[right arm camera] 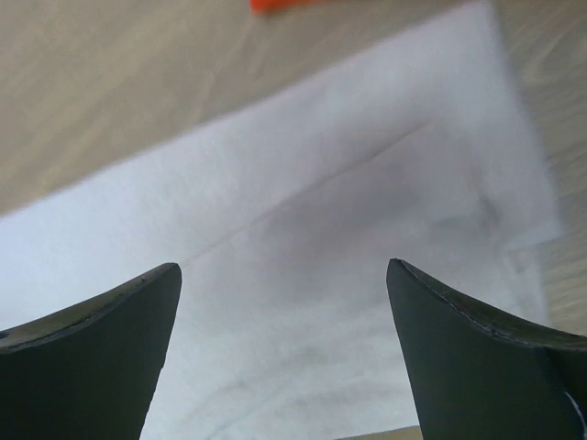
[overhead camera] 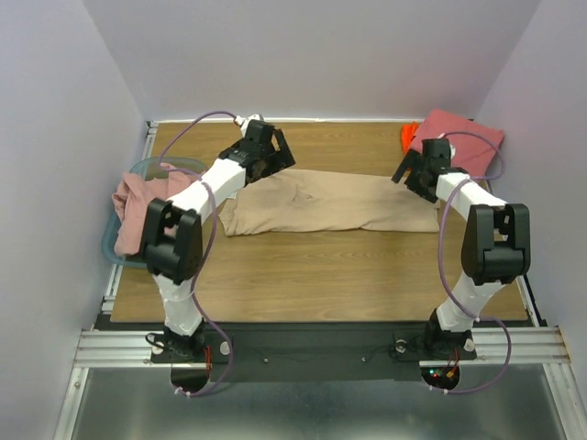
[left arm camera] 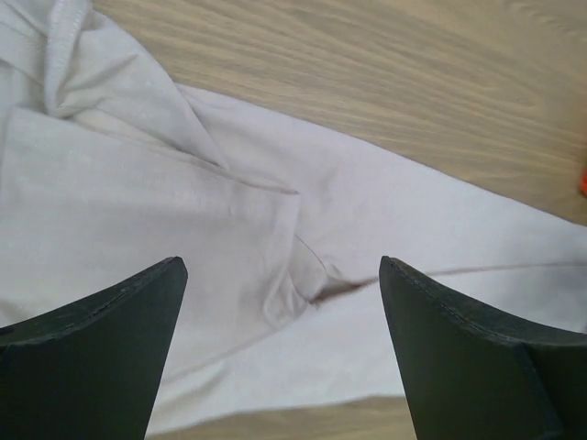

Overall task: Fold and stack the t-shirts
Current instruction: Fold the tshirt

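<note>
The light wood-grain table [overhead camera: 321,275] carries a tan cotton t-shirt [overhead camera: 330,203] folded into a long band across its middle. A folded salmon-red t-shirt [overhead camera: 461,130] lies in the far right corner, bright orange cloth [overhead camera: 407,136] just beside it; a translucent teal plastic bin [overhead camera: 170,163] sits at the left edge.

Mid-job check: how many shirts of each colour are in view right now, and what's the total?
Tan shirt: 1
Dusty pink shirt: 1
Salmon-red shirt: 1
Orange shirt: 1
Total: 4 shirts

No legible text, label or number anywhere.
</note>
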Controlling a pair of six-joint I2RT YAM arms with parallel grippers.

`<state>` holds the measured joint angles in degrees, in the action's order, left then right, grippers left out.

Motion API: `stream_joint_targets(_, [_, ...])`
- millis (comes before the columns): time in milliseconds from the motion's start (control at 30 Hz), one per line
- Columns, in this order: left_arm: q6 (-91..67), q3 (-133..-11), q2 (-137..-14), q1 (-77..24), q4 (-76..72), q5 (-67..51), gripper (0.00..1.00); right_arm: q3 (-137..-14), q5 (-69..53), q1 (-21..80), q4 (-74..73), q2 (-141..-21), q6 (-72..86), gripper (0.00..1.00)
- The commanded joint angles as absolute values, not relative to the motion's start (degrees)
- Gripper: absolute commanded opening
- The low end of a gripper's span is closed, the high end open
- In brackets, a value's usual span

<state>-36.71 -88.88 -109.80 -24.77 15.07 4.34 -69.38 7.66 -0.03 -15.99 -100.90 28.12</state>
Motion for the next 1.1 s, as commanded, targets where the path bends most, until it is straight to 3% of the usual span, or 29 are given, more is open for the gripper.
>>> stream_joint_targets(0, [-38.41,-77.48,-101.52,-25.31,9.42,6.95,0.98,-66.98,7.12,2.02,-14.94,-103.7,27.95,1.0])
stream_joint_targets(267, [-41.22,-69.43,-108.7,-25.22,8.44,8.69,0.98,-55.14,8.87,5.36,-14.41,-100.12,32.59,1.0])
stream_joint_targets(367, [-39.03,-76.7,-116.41,-24.08,9.57,9.05,0.98,-48.02,7.91,7.46,-14.5,-93.99,36.2,1.0])
stream_joint_targets(467, [-36.31,-91.55,-125.73,-23.99,15.99,8.36,0.98,-38.78,8.17,11.15,-14.76,-85.82,42.95,1.0])
stream_joint_targets(667, [-33.66,-127.97,-145.84,-24.17,22.05,-2.52,0.98,-23.49,2.39,30.64,-14.77,-71.48,54.02,1.0])
stream_joint_targets(767, [-35.85,-139.36,-153.78,-24.52,17.97,-10.5,0.99,-20.75,1.84,45.58,-12.4,-71.19,60.0,1.0])
stream_joint_targets(933, [-43.67,-138.43,-156.62,-25.57,2.04,-18.62,0.99,-25.3,0.79,66.49,-5.46,-78.63,57.32,1.0])
stream_joint_targets(1067, [-48.68,-140.01,-159.6,-26.37,-5.52,-22.66,0.99,-32.68,-3.42,73.11,-5.19,-82.35,49.24,1.0])
